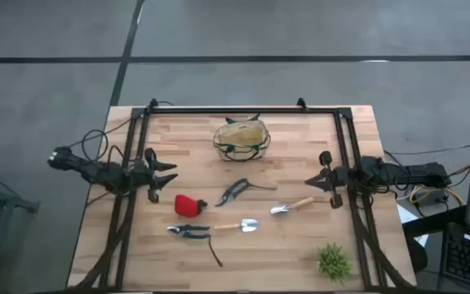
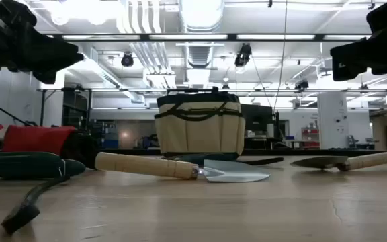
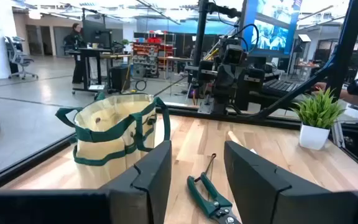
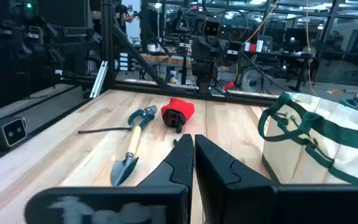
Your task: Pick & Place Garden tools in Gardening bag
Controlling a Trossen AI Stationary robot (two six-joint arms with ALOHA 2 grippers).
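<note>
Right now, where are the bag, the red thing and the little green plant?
gardening bag [image 1: 241, 140], high view, on its tan rim.
small red item [image 1: 188, 204], high view, on its middle.
green spiky plant [image 1: 334, 261], high view, on its leaves.

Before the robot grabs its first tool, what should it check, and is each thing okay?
1. Gardening bag upright, mouth open at the table's far middle: ok.
2. All tools out of the bag: two trowels, shears, pruners, red item: ok.
3. Left gripper open and empty, by the table's left edge: ok.
4. Right gripper open enough to grab: not ok, fingers nearly together in its wrist view.
5. Green plant clear of the tools, near right corner: ok.
</note>
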